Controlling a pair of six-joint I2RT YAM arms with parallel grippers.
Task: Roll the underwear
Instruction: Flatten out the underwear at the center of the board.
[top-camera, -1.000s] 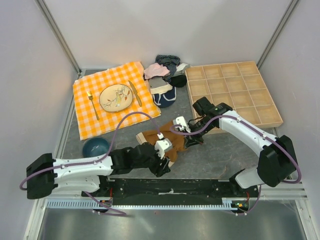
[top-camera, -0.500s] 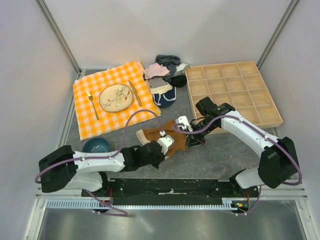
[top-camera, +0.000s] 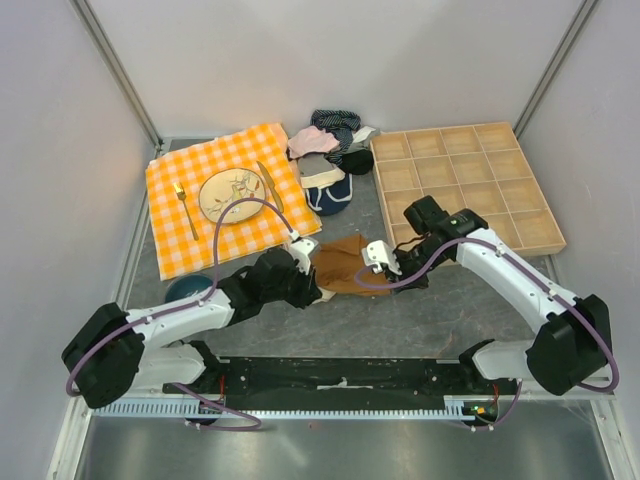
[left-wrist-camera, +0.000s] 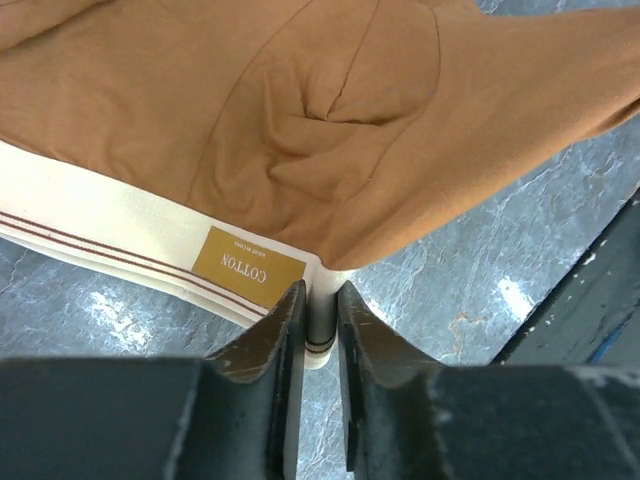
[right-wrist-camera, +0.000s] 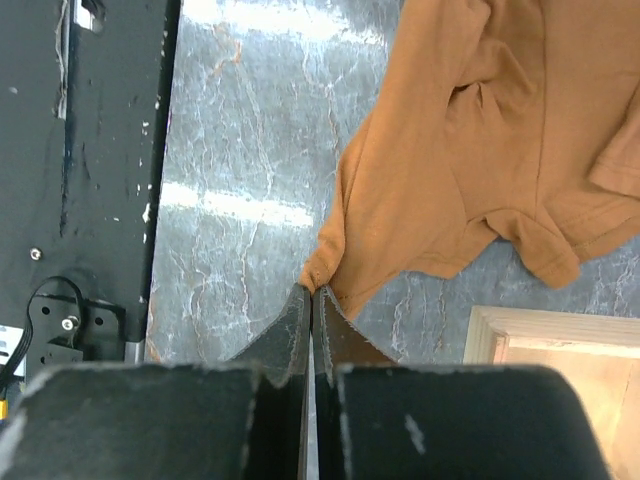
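The rust-brown underwear (top-camera: 340, 263) with a cream waistband lies on the grey table between my two grippers. My left gripper (top-camera: 305, 283) is shut on the cream waistband corner (left-wrist-camera: 322, 310), next to a tan "COTTON" label (left-wrist-camera: 247, 267). My right gripper (top-camera: 382, 262) is shut on a brown hem corner (right-wrist-camera: 322, 277) of the underwear (right-wrist-camera: 480, 150). In the left wrist view the fabric (left-wrist-camera: 300, 110) spreads wide beyond the fingers.
A wooden compartment tray (top-camera: 465, 185) stands behind the right arm. A pile of other garments (top-camera: 328, 160) lies at the back centre. An orange checked cloth (top-camera: 225, 195) carries a plate, fork and knife. A blue bowl (top-camera: 190, 290) sits beside the left arm.
The left gripper has moved away from the near edge with the underwear. The garment now lies further back and flatter between the grippers; the left arm has swung farther back and left.
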